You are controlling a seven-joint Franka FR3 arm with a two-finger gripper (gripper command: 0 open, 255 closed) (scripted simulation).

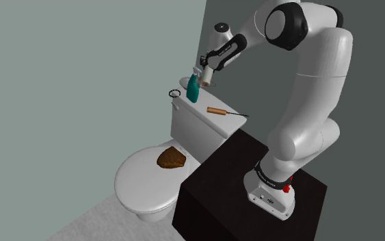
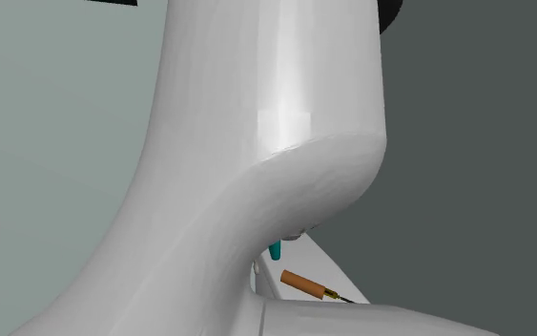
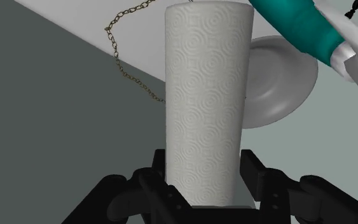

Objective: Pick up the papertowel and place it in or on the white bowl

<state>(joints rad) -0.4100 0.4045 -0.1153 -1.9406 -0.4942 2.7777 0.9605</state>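
Observation:
A white embossed papertowel roll [image 3: 206, 108] stands clasped at its base between my black fingers [image 3: 159, 172], so the gripper [image 3: 204, 188] is shut on it. In the shoulder view the gripper [image 1: 206, 74] hangs over the back of the toilet tank, just behind a teal bottle [image 1: 193, 89]. A pale white bowl [image 3: 279, 79] lies just beyond the roll, partly hidden by it, and the teal bottle [image 3: 298, 28] leans across above the bowl.
A thin chain [image 3: 130, 60] trails over the tank lid [image 1: 204, 118]. A wooden-handled tool [image 1: 218, 111] lies on the lid. A brown lump [image 1: 171, 159] sits on the toilet seat cover [image 1: 143, 185]. The arm [image 2: 257, 143] blocks most of the second exterior view.

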